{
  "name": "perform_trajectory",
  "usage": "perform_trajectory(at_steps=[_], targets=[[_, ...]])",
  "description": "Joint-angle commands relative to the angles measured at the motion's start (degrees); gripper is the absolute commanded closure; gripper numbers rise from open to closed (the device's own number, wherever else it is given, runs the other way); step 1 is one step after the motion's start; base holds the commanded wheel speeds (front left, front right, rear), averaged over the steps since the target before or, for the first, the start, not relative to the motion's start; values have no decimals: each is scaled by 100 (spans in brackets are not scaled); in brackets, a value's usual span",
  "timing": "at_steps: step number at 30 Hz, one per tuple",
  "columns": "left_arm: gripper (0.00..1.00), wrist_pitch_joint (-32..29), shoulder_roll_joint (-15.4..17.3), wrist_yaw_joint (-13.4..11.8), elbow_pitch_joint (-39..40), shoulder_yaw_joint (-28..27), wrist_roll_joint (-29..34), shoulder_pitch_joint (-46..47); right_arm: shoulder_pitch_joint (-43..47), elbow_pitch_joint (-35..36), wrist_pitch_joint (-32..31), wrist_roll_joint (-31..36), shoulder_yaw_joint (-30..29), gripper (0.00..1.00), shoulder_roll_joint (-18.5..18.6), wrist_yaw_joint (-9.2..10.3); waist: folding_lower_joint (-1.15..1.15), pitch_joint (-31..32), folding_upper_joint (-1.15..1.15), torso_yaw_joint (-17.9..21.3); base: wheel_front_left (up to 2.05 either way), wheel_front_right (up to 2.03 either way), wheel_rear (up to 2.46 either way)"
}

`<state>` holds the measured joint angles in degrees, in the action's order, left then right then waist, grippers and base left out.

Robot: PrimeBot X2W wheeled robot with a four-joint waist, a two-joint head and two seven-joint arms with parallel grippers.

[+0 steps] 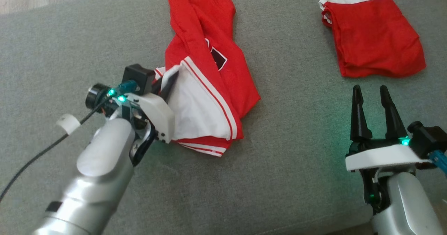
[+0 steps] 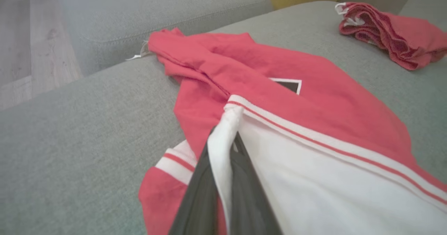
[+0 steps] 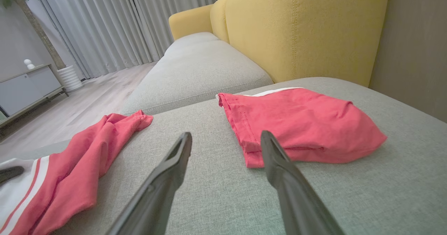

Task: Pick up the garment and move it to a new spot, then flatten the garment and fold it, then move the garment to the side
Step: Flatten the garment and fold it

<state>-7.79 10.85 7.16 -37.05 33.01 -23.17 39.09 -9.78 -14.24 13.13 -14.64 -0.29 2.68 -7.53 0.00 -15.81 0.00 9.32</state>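
head view: folded red cloth (image 1: 373, 36) well right of garment (image 1: 209, 50)

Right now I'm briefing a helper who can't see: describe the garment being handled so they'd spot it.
On the grey sofa cushion lie two red garments. The crumpled garment lies left, its white edge pinched by the left gripper. Unlike the folded red piece to its right, it shows a white striped-trim panel.

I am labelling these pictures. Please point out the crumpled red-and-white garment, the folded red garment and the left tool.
crumpled red-and-white garment (image 1: 237, 81), head view, red middle part.
folded red garment (image 1: 375, 39), head view, middle.
left tool (image 1: 173, 79), head view, between its closed fingertips.
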Motion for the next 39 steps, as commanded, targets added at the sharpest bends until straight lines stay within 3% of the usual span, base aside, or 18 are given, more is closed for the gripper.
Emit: perform_trajectory(at_steps=[1,6,11,12,17,20,24,25,26,30,32,39], targets=[[100,96,264,32,241,-107,-46,396,-178,136,64,-45,146,0,21,4,0,2,0,9,0,0,0],[100,-130,623,32,515,82,-260,670,-221,54,87,-95,187,0,20,4,0,15,0,44,0,0,0],[100,-890,1491,32,957,520,-503,1354,-317,-52,112,-197,360,0,20,4,0,-14,0,134,0,0,0],[100,-890,1491,32,957,520,-503,1354,-317,-52,112,-197,360,0,20,4,0,-14,0,134,0,0,0],[100,-1727,2482,32,1313,1146,-966,2152,-450,-172,146,-351,597,0,20,4,0,-132,0,308,0,0,0],[100,-1871,2957,32,1361,1530,-1020,2597,-561,-227,165,-461,751,0,20,4,0,-255,0,443,0,0,0],[100,-1723,3348,33,1157,2041,-908,3091,-697,-268,179,-591,904,0,20,4,0,-433,0,595,0,0,0],[84,-1613,3387,33,1025,2100,-850,3199,-722,-273,181,-613,921,0,20,4,0,-469,0,616,0,0,0],[0,-1460,3395,26,853,2099,-764,3307,-745,-260,183,-631,921,0,20,4,0,-501,0,626,0,0,0],[0,-759,3245,-306,158,2045,-420,3538,-767,-209,184,-642,905,0,20,4,0,-546,0,605,0,0,0],[0,-231,3001,-568,-223,1924,-444,3516,-739,-188,185,-565,859,0,20,4,0,-461,0,485,0,0,0],[0,1047,2442,-795,-381,1525,-954,3039,-651,-145,186,-292,768,0,20,4,0,-45,0,27,0,0,0]])
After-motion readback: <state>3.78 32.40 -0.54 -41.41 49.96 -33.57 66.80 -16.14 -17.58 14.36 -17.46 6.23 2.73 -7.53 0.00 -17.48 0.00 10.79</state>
